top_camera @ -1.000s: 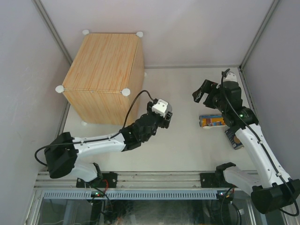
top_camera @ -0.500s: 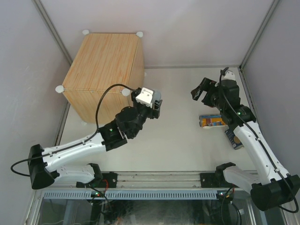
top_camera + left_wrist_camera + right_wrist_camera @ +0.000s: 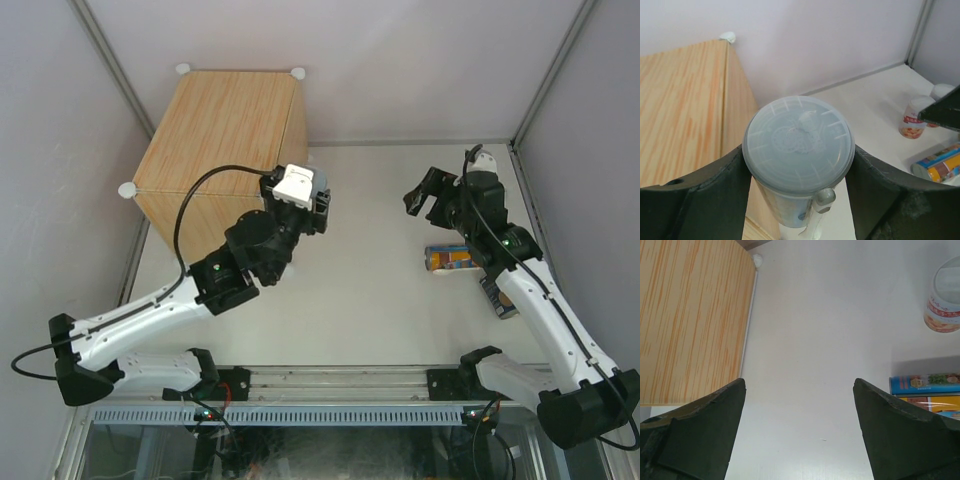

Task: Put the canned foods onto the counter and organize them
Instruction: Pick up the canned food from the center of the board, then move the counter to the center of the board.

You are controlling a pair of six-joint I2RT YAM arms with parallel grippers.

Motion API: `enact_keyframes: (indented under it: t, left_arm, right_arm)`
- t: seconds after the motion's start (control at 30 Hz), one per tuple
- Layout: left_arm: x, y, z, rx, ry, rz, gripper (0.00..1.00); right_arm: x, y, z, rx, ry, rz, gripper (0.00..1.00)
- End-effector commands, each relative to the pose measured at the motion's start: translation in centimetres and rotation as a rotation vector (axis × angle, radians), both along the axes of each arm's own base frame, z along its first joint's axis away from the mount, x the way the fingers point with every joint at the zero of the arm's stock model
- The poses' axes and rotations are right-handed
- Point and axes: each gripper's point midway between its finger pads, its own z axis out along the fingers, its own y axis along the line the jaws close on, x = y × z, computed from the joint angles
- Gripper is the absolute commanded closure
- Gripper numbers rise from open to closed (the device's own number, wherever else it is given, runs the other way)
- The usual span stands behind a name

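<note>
My left gripper (image 3: pixel 799 172) is shut on a tall can (image 3: pixel 799 137) with a translucent grey lid and a white spoon clipped to its side. It holds the can upright in the air. In the top view this gripper (image 3: pixel 300 195) hangs at the front right corner of the light wood-grain counter (image 3: pixel 225 125), and the wrist hides the can. My right gripper (image 3: pixel 425 192) stands open with nothing in it, above the white floor. Just in front of it a blue-orange cylinder (image 3: pixel 452 259) lies on its side. A short white-red can (image 3: pixel 945 300) stands to the right.
A flat tin (image 3: pixel 497 297) lies partly under my right forearm. A second white-lidded can (image 3: pixel 942 91) stands behind the white-red one (image 3: pixel 915 120). White walls with metal corner posts close the space. The counter has white knobs (image 3: pixel 268 197) at its corners.
My left arm has swung up and to the left with the tall can, from the middle of the floor to the counter's front right corner. My right gripper has drifted slightly left.
</note>
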Motion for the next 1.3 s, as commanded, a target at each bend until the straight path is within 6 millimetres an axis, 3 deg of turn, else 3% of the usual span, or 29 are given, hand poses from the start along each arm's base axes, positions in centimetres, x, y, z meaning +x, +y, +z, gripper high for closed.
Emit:
enact_keyframes:
  t: [0.0,0.37,0.8,0.97,1.27]
  left_arm:
    - [-1.4,5.5,11.2,-0.238,-0.172,0.090,1.00]
    - [-1.8,10.9,15.7,-0.261,-0.233,0.225,1.00]
    - [-1.7,16.5,17.1,-0.269,-0.255,0.416,1.00]
    - [-1.0,18.7,16.5,-0.283,-0.243,0.482,1.00]
    - [1.0,22.4,16.3,-0.292,-0.245,0.577,1.00]
  right_arm:
    - [0.3,0.3,2.6,0.030,-0.072,-0.011,0.13]
    - [0.0,1.6,3.1,0.042,-0.084,0.019,0.13]
    - [-0.2,3.9,4.9,0.028,-0.116,0.079,0.13]
    - [0.3,5.7,6.4,0.039,-0.134,0.120,0.14]
    - [1.7,12.3,9.6,0.085,-0.157,0.260,0.15]
